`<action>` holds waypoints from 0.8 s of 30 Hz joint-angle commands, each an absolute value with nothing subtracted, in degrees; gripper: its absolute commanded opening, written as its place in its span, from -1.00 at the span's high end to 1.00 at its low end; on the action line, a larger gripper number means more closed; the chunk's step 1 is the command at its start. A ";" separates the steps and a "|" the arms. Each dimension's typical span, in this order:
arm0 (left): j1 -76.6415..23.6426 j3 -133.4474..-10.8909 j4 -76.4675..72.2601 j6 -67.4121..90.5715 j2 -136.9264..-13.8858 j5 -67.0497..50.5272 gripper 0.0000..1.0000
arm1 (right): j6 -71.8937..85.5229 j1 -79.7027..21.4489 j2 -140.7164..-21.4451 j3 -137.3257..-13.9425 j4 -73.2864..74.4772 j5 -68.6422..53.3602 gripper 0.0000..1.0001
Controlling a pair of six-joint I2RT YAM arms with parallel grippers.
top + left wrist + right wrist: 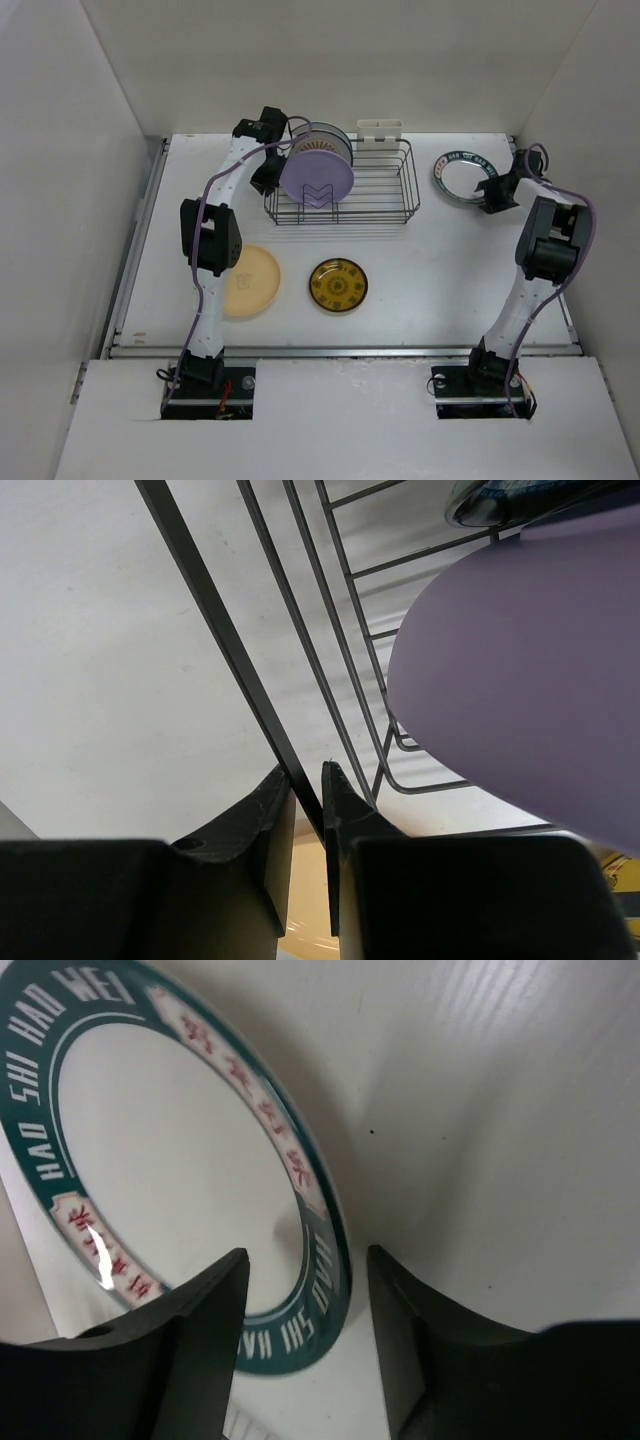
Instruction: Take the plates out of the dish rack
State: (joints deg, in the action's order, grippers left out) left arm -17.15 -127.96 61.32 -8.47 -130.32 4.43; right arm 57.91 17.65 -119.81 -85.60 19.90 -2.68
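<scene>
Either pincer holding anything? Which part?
Left pincer clamps the dark wire dish rack by its rim wire; right pincer open above the teal-rimmed white plate.

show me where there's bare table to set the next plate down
Biggest free patch: table between the ochre plate, rack and right arm. A narrower strip lies left of the yellow plate. Crowded: rack's left end by the left gripper, and the back right corner with the rimmed plate.

Bright, even overhead light; shadows soft and faint. The overhead view is sharp. A small glare streak marks the white round plate with teal lettered rim [170, 1160]; the close round lavender plate [520, 680] looks slightly soft.
</scene>
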 commanded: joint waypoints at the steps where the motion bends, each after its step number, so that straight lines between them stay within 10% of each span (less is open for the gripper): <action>1: -17.40 -128.67 58.71 -10.55 -127.88 3.08 1.00 | 60.37 18.37 -121.20 -88.07 17.40 -3.60 -0.04; 8: -16.88 -128.67 58.71 -10.02 -127.88 2.55 1.00 | 60.39 18.90 -122.52 -90.53 19.51 -5.63 1.00; 24: -16.87 -129.73 59.33 -8.17 -128.41 -0.35 1.00 | 53.17 19.42 -83.38 -57.33 27.14 -4.05 1.00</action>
State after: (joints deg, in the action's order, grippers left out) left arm -16.38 -128.07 61.39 -7.20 -130.32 2.24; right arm 54.26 19.16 -93.32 -61.43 21.63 -6.13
